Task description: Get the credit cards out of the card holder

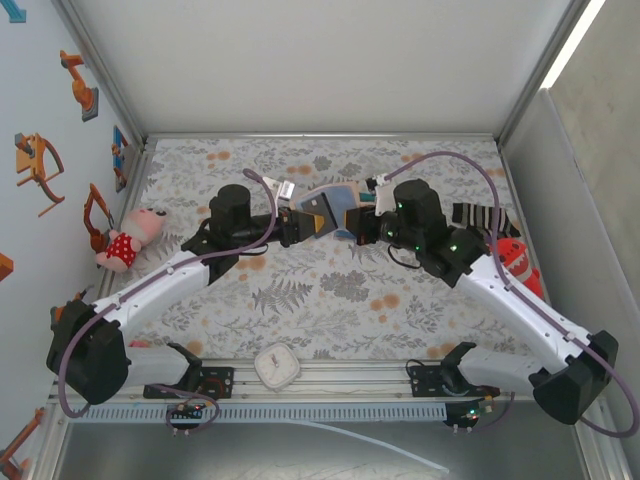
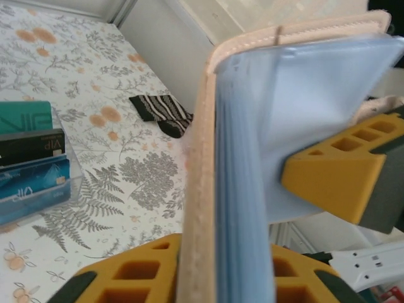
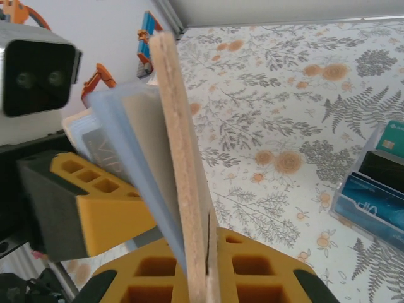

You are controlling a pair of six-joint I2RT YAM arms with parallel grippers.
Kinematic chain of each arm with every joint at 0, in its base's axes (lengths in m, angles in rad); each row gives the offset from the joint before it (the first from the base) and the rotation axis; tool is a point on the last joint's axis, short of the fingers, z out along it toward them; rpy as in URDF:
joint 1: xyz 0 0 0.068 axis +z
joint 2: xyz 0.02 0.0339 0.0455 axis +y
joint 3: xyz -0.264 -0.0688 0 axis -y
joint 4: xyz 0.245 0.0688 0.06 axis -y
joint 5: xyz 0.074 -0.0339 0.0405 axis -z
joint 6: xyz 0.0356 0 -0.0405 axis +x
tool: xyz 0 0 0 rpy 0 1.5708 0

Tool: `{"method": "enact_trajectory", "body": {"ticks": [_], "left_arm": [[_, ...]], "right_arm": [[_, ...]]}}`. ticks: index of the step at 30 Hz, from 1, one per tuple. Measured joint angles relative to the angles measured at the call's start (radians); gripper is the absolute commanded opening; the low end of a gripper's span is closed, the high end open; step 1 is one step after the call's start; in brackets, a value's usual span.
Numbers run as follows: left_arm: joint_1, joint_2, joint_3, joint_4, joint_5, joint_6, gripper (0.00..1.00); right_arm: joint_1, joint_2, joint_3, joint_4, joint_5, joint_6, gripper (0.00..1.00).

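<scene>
Gripping holder (image 2: 315, 95) up above desk (image 1: 330, 290) with left pincer (image 2: 214, 278) and right pincer (image 3: 202, 271), both clamped on its edges. Likely spreading it open. Next, probably needing 1 pincer letting go and pinching 1 card.

The desk (image 1: 320, 290) is evenly, brightly lit; a glaring light strip (image 1: 575, 40) is seen at one o'clock overhead. The card holder (image 2: 199, 189) is blurred in both wrist views.

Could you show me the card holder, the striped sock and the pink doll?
card holder (image 2: 303, 95): left wrist view, on its pale blue inner page.
striped sock (image 2: 161, 115): left wrist view, on its middle.
pink doll (image 1: 143, 224): top external view, on its head.
</scene>
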Motion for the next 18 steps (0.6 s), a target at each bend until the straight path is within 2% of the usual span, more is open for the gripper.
{"method": "enact_trajectory", "body": {"ticks": [3,7,18], "left_arm": [[-0.004,-0.001,0.005,-0.009,-0.002,0.011,0.07],[-0.004,-0.002,0.005,-0.031,-0.005,0.02,0.04],[-0.004,-0.038,0.005,-0.061,-0.004,0.032,0.0]], "right_arm": [[0.0,-0.017,-0.02,0.023,-0.03,0.003,0.21],[0.0,-0.04,-0.032,0.06,-0.078,0.014,0.28],[0.0,-0.076,-0.048,0.114,-0.102,0.026,0.26]]}}
